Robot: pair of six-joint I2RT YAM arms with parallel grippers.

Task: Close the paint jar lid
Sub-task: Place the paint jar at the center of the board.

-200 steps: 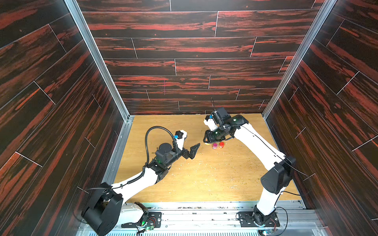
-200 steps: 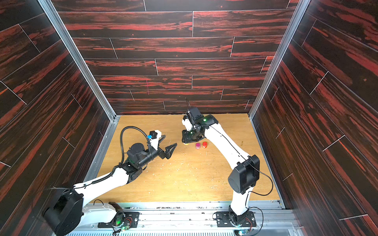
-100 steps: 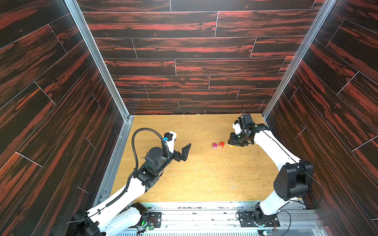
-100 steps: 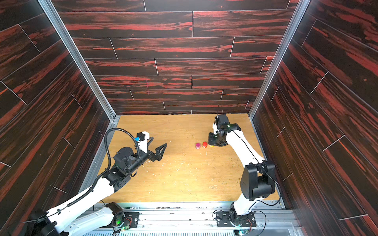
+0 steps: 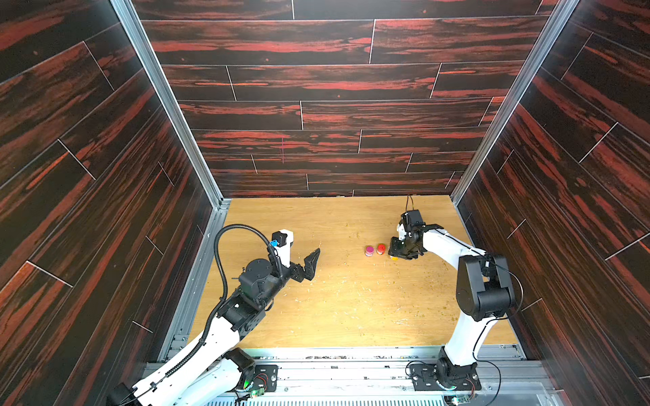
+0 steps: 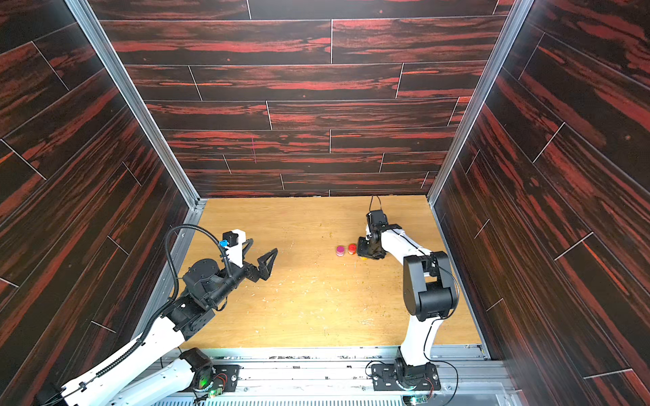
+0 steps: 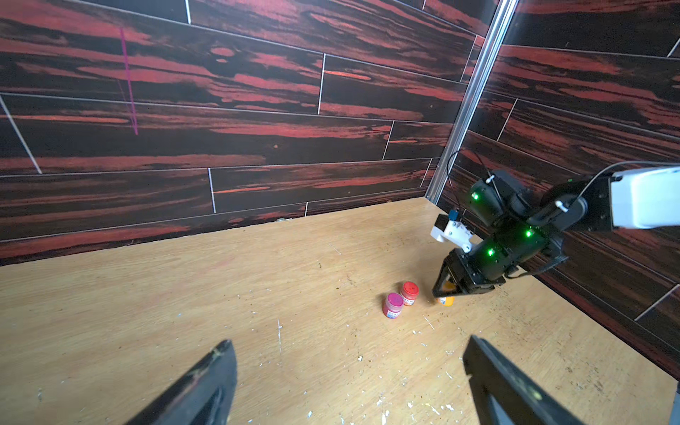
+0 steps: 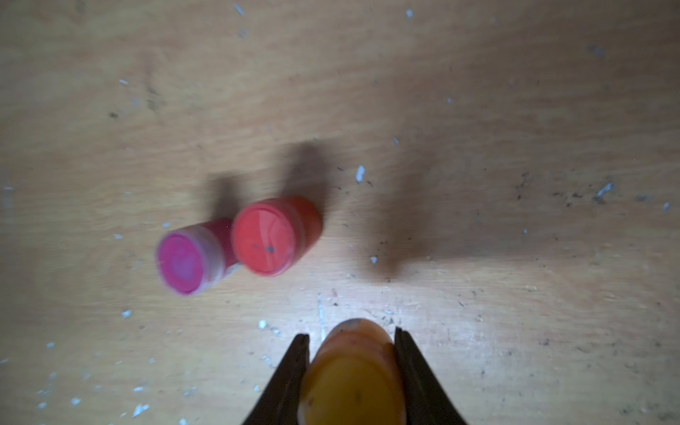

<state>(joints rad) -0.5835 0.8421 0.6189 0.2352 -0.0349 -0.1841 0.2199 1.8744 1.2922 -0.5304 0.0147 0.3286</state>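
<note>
**As the arms part, the orange paint jar (image 7: 446,300) ends up low beside the red paint jar (image 5: 380,249)**

Whereas a second ago the right gripper (image 7: 447,291) hung high to the left of the red paint jar and the pink paint jar (image 5: 369,250), we now find it lower and well nearer the right wall, just beside the red one; half a second ago it stood further out still, so it has swung away and come partway back. Its fingers (image 8: 406,364) are clamped on two sides of the orange paint jar; the jar sits at or just above the wooden board (image 5: 351,309), and we cannot tell which. The left gripper (image 6: 258,253) has drawn back toward its own side, well apart from all three jars, its jaws spread wide and holding nothing.

We judge the orange paint jar to be the one to close; a yellow-orange lid (image 8: 349,390) seems to sit on it in the right wrist view, but blur hides whether it is fully seated; the red and pink jars look capped. With the jar brought low, the closing itself seems not yet done; if a second hand is needed, the left arm must first travel back across the board.
</note>
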